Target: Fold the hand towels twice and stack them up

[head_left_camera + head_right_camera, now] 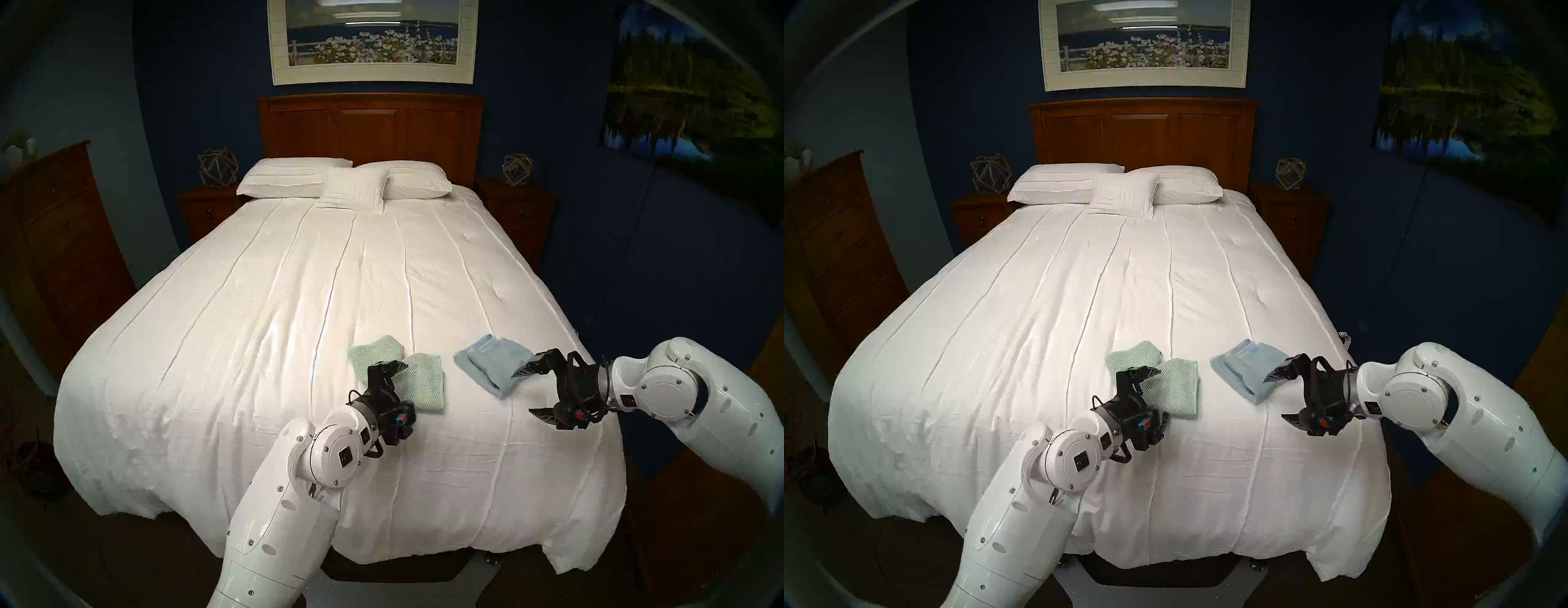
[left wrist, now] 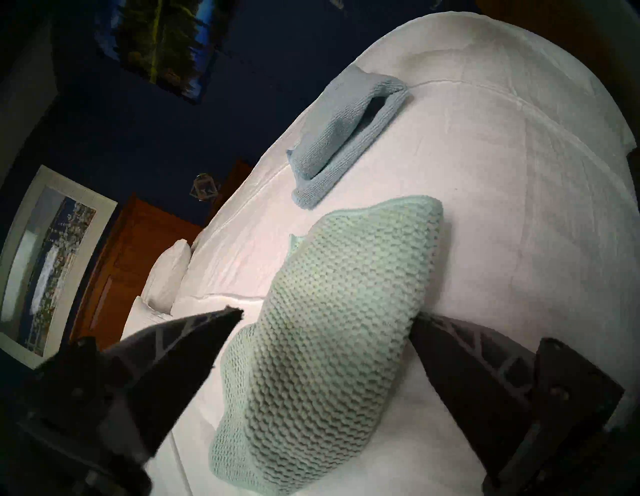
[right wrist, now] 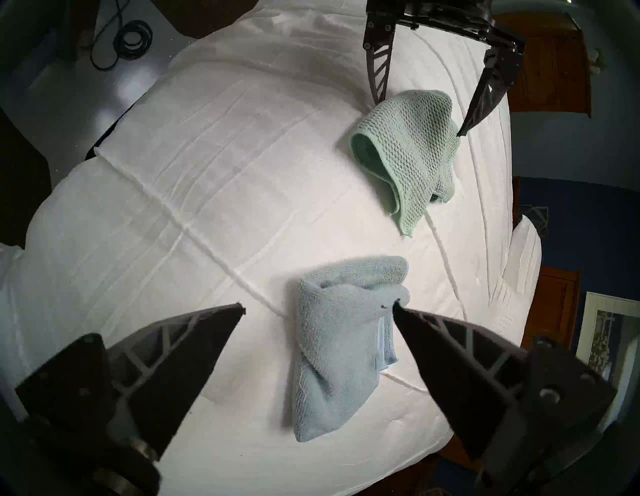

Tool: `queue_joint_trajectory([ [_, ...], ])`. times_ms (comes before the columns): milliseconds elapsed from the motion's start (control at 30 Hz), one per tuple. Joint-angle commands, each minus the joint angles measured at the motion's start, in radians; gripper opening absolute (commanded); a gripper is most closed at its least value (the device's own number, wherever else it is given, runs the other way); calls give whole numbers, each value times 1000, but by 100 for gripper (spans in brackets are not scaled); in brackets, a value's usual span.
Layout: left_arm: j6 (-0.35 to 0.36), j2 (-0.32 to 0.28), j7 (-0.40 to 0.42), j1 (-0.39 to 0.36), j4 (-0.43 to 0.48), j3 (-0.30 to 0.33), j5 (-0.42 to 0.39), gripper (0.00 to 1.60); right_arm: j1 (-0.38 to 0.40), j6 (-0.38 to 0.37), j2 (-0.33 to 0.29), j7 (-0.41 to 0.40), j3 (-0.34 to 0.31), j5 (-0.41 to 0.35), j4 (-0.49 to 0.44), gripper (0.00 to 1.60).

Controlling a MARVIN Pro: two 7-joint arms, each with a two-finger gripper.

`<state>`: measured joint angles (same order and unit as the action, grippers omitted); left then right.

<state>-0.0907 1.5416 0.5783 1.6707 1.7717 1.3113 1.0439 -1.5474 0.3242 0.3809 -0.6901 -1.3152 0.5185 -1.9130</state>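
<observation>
- Left tool (image 1: pixel 392 375) — jaws spread wide, gripping nothing — straddles the near end of the mint green waffle towel (image 1: pixel 418 382), which lies loosely folded on the white bedspread (image 1: pixel 254 339); its long axis runs away from the tool, slanting left toward the headboard.
- Right tool (image 1: pixel 532 392), jaws also apart and empty, hovers just right of the light blue terry towel (image 1: pixel 494 365), one fingertip over its edge.
- The blue towel, folded and rumpled, lies apart from the green one, long axis slanting from far left to near right.

Bedroom: made bed (image 1: pixel 297 276), wooden headboard (image 1: pixel 369 127)
</observation>
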Motion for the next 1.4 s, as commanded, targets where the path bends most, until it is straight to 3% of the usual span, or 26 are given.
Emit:
queue_joint_trajectory([
  [0, -12, 10, -28, -15, -12, -17, -14, 160, -10, -9, -15, 17, -26, -13, -29, 160],
  [400, -17, 4, -56, -29, -27, -64, -23, 160, -96, -31, -70, 58, -76, -37, -48, 160],
  [467, -16, 5, -56, -27, -30, -56, -17, 147, -103, -33, -73, 64, -82, -37, -50, 160],
  [500, -13, 3, -55, -28, -31, -53, -15, 129, -106, -33, -75, 65, -83, -38, -50, 160],
  [533, -9, -1, -52, -30, -33, -48, -16, 78, -109, -33, -76, 68, -86, -38, -50, 160],
  [667, 3, 2, -18, -35, -32, -36, -35, 73, -112, -32, -77, 73, -90, -39, -49, 160],
  [700, 7, 4, -9, -36, -30, -32, -40, 57, -113, -32, -78, 73, -91, -41, -50, 160],
  [800, 9, 14, 13, -43, -27, -13, -72, 42, -115, -32, -80, 75, -94, -41, -51, 160],
  [867, 9, 28, 39, -50, -15, 5, -118, 3, -114, -30, -79, 74, -93, -41, -50, 160],
  [1100, 36, 51, 72, -98, 45, 58, -191, 0, -115, -31, -76, 73, -87, -40, -50, 160],
  [1367, 78, 50, 46, -201, -41, 165, -188, 0, -108, -26, -65, 75, -78, -35, -47, 160],
])
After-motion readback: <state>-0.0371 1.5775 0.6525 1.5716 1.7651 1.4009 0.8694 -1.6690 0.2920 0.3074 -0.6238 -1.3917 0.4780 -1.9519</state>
